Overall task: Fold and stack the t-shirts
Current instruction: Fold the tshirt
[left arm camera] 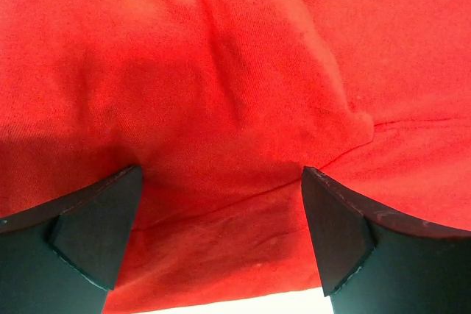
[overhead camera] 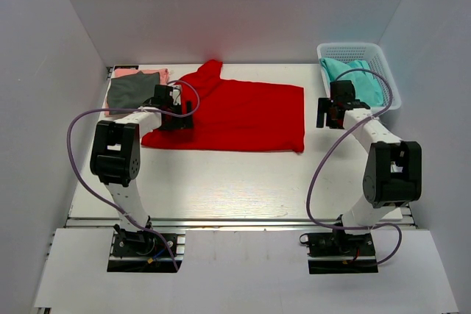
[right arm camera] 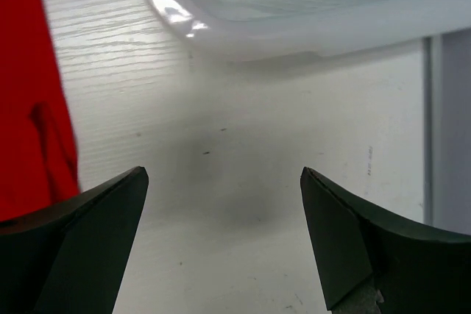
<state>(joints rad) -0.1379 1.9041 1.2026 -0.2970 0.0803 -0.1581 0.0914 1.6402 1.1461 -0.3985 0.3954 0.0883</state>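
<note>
Well, the red t-shirt (overhead camera: 243,112) lies spread flat across the middle of the white table (overhead camera: 221,182), reaching from about 9 o'clock to about 3 o'clock, with one sleeve poking out toward 12 o'clock. Its right edge is straight, and its lower right corner hangs a little toward 5 o'clock.

Over at 10 o'clock the dark grey t-shirt (overhead camera: 131,92) sits folded. The salmon pink t-shirt (overhead camera: 153,73) peeks out just behind it on the 12 o'clock side, touching it. The grey one lies just beside the red shirt's left end.

The left gripper (left arm camera: 221,170) hangs low over the left end of the red shirt, at the 9 o'clock side. Its jaws are spread wide and hold nothing. From its own camera, rumpled red cloth with a few soft creases fills the gap between the two dark fingers (left arm camera: 96,233). I cannot tell whether the tips touch the fabric.

The right gripper (right arm camera: 223,174) is at about 3 o'clock, also gaping wide and empty. It is over bare table between the red shirt's right edge and the basket (overhead camera: 390,82). That white lattice basket stands in the 2 o'clock corner with a teal cloth (overhead camera: 355,79) inside it.
</note>
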